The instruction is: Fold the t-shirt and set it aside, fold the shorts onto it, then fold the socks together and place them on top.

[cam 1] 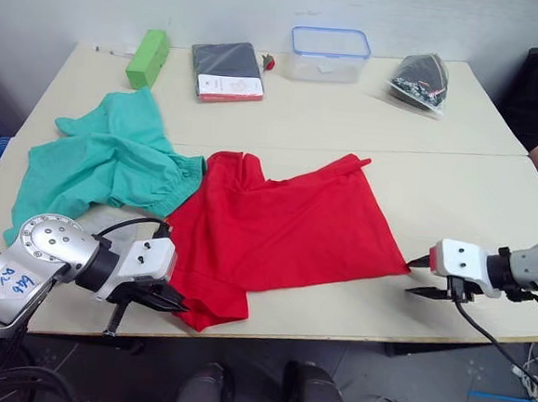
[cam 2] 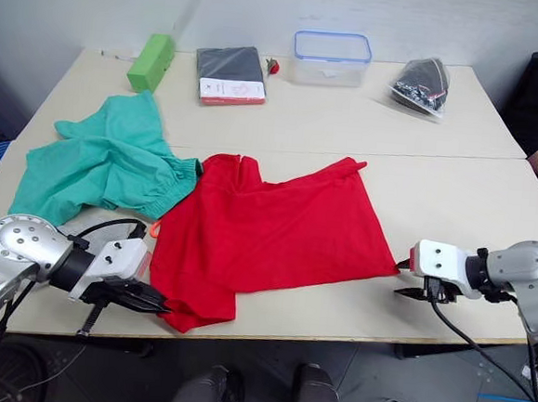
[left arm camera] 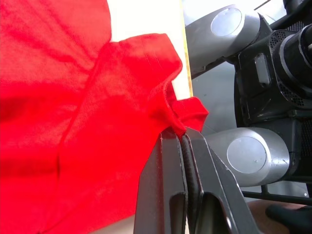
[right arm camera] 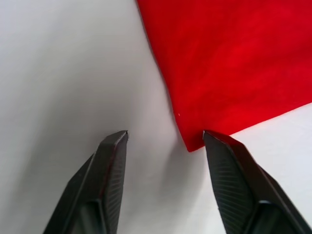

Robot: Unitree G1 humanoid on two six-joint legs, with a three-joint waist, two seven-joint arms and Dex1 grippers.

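Where the red t-shirt point(cam 1: 286, 226) reaches the near edge of the table point(cam 1: 456, 192), the left gripper point(left arm camera: 181, 139) has its fingers pressed together on a bunched fold of the sleeve end, right at the table's lip. At the garment's other near corner, the right gripper point(right arm camera: 165, 139) lies low over the tabletop with its fingers spread, the pointed hem corner just between the tips and not yet pinched. Bare table lies beyond that corner toward the robot's right, and a wide open strip runs across the middle of the table behind the shirt.

Spread mostly flat, the t-shirt has its long axis running across the table from left to right, collar end toward the robot's left beside the teal-green shorts point(cam 1: 113, 165), hem toward the right. Those shorts lie crumpled on the left part of the table, their waistband touching the shirt's collar area.

Along the far edge sit a green box point(cam 1: 148, 58), a dark packaged item point(cam 1: 227, 71), a clear plastic container with a blue rim point(cam 1: 329, 54) and a bag of dark contents point(cam 1: 420, 80). The table is pale and made of two joined tops, set against a light wall.
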